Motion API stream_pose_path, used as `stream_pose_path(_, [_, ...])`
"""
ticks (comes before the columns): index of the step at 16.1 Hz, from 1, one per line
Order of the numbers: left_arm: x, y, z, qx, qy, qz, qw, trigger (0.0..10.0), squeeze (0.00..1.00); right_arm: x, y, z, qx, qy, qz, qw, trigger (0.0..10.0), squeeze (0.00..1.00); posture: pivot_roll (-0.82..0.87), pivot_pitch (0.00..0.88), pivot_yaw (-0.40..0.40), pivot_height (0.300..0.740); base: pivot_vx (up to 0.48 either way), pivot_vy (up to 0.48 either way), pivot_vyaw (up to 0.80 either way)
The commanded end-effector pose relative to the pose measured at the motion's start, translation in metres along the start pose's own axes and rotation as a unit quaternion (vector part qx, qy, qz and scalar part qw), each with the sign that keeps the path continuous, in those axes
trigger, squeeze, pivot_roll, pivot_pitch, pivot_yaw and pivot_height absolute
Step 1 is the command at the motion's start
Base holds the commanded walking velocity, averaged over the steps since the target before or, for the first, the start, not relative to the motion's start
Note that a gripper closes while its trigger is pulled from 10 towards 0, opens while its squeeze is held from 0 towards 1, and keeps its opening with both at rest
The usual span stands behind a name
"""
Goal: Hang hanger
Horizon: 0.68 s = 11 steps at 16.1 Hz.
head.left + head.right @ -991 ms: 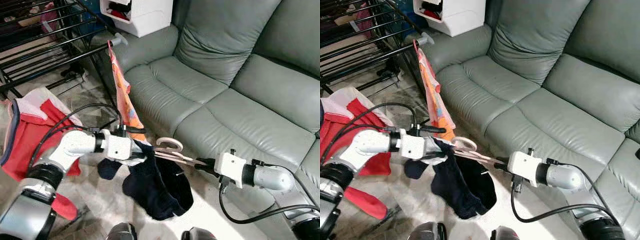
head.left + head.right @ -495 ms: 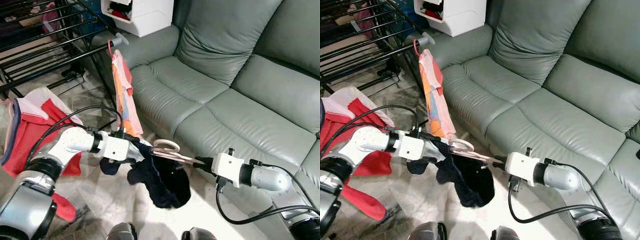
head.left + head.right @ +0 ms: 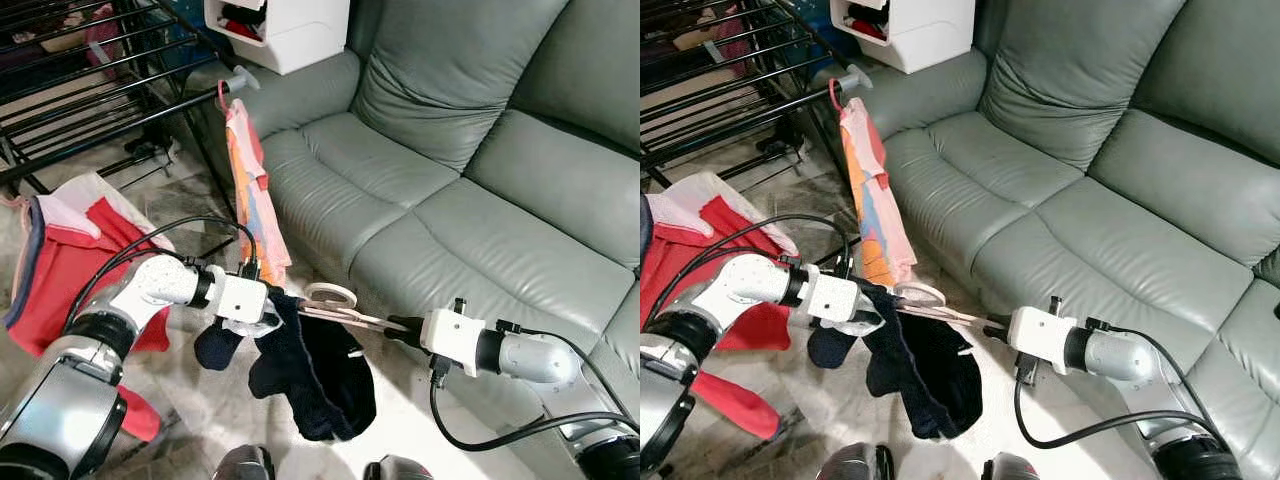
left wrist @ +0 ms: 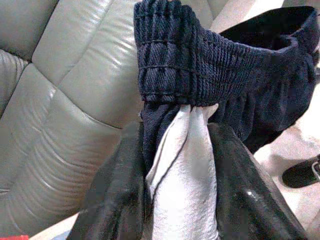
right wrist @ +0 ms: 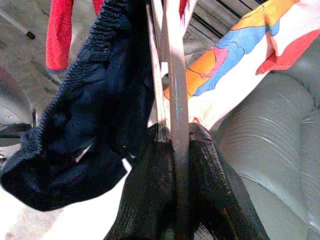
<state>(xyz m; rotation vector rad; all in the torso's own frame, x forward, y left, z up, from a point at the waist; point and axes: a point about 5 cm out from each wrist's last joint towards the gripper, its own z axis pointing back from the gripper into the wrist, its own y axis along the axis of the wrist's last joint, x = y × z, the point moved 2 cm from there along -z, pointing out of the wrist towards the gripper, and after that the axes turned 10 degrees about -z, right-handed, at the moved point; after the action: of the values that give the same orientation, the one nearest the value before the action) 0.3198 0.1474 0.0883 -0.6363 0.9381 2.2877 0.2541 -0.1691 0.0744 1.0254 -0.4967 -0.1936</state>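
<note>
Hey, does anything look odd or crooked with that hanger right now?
Yes. The hanger lies flat between both grippers, and the dark shorts are bunched at one end, sagging toward the floor rather than spread evenly.

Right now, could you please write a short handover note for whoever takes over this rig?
Left gripper: fingers shut on the dark garment at its waistband, white lining pinched between them.
Right gripper: fingers shut on one end of the hanger.
Both hold it low in front of the sofa.
Done: the garment is partly draped on the hanger.
Left: carry it to the drying rack, where an orange garment already hangs, and hook it on a bar.
</note>
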Motion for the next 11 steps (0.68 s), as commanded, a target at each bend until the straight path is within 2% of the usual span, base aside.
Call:
stream_pose_path(1, [-0.0010, -0.0012, 0.0006, -0.006, -0.014, -0.002, 1.000, 0.0, 0.00, 0.0010, 0.0082, -0.0015, 0.020, -0.005, 0.011, 1.000, 10.0, 0.00, -0.11, 0.031, 0.067, 0.740, 0.000, 0.000, 0.00])
stream_pose_path(8, [0.0054, -0.0021, -0.0032, -0.006, -0.073, 0.034, 0.997, 0.0, 0.00, -0.0042, 0.0083, -0.0072, 0.019, 0.004, 0.019, 1.000, 10.0, 0.00, -0.11, 0.034, 0.065, 0.740, 0.000, 0.000, 0.00])
stream_pose_path(10, [0.0015, -0.0001, -0.0055, -0.003, -0.067, 0.035, 0.997, 0.0, 0.00, -0.0046, 0.0087, -0.0085, 0.017, 0.006, 0.027, 0.999, 10.0, 0.00, -0.10, 0.033, 0.066, 0.740, 0.000, 0.000, 0.00])
stream_pose_path(11, [-0.0036, -0.0014, -0.0074, -0.019, -0.052, 0.024, 0.998, 0.0, 0.00, -0.0031, 0.0094, -0.0097, 0.017, 0.002, 0.032, 0.999, 10.0, 0.00, -0.10, 0.033, 0.068, 0.740, 0.000, 0.000, 0.00])
